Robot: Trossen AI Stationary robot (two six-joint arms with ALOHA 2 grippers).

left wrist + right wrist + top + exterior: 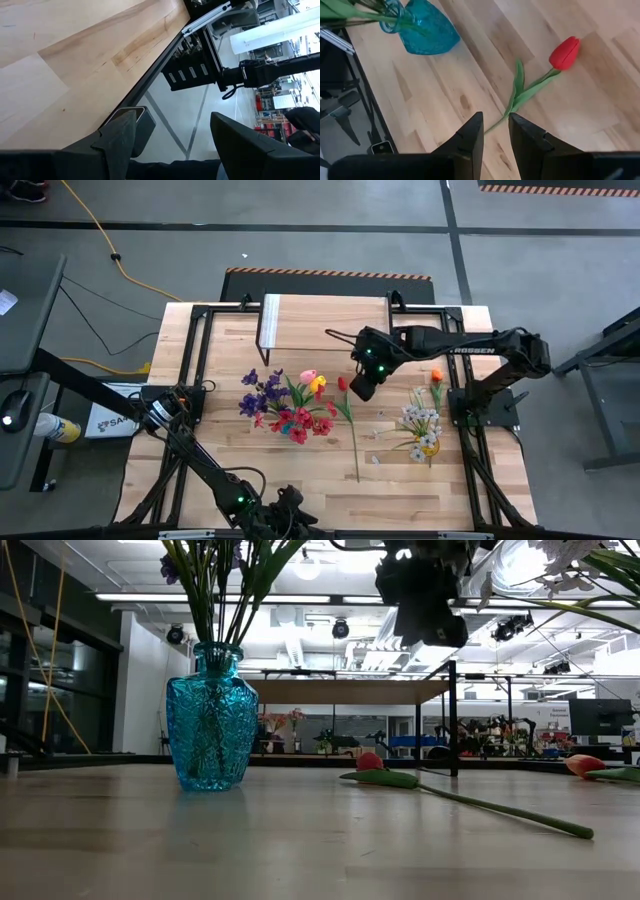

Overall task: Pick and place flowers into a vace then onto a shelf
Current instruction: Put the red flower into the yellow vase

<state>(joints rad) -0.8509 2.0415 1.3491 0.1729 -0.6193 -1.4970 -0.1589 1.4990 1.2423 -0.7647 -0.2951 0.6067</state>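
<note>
from above, your right gripper (pixel 362 387) hung over the red tulip (pixel 343 384), whose long stem ran down the plank surface (pixel 300 480) toward you. the vase (pixel 285 408) stood just left of it, already crowded with purple, red, pink and yellow blooms, so a wide swing could have knocked that bunch. white flowers (pixel 422 420) and an orange tulip (pixel 436 375) lay apart on the right. the shelf (pixel 330 315) at the far edge was a pale board with a white strip. your left gripper (pixel 285 515) waited at the near edge.

at table height, the vase (pixel 212 718) was cut blue glass, faceted, heavy-looking but top-loaded with stems; a brush from the arm might have tipped it. the tulip's stem (pixel 500 808) lay flat, thin and smooth, easy to slip.

from your left wrist, the gripper (pixel 172 137) was spread, holding nothing, hanging past the surface's edge.

from your right wrist, the gripper (pixel 496 132) was nearly pressed together and empty, above the stem (pixel 530 90). come down that narrow and you'd have pushed the stem aside rather than straddled it. the red bud (pixel 565 52) looked soft, fabric-like.
</note>
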